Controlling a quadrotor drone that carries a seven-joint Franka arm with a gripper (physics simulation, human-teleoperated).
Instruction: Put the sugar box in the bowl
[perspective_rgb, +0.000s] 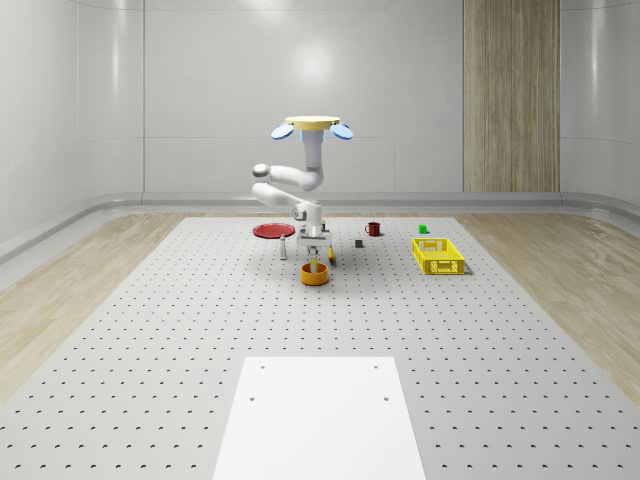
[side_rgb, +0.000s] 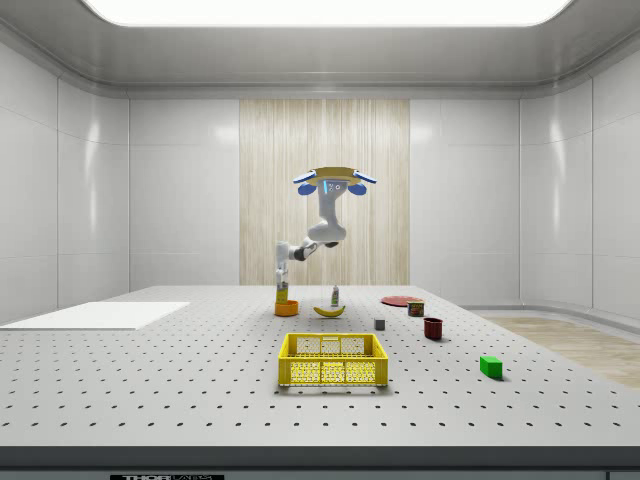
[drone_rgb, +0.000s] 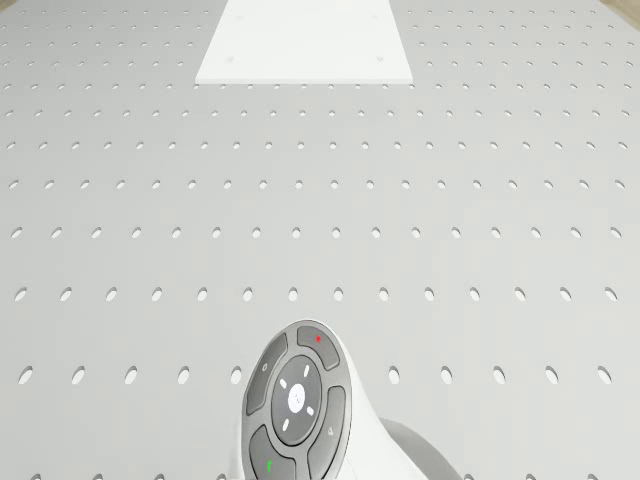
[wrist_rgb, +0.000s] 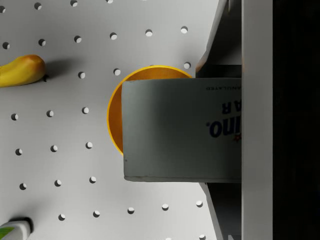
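Now, with your gripper (wrist_rgb: 235, 125) clamped on the sugar box (wrist_rgb: 182, 130) above the orange bowl (wrist_rgb: 116, 117), hover the drone (perspective_rgb: 311, 128) steady, lower, then release.

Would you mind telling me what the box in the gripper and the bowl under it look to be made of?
The sugar box looks like matte printed cardboard: flat faces, sharp edges, blue lettering on white. The bowl looks like smooth orange-yellow plastic, though glazed ceramic is possible: uniform colour, thin even rim. Being a render, neither is certain.
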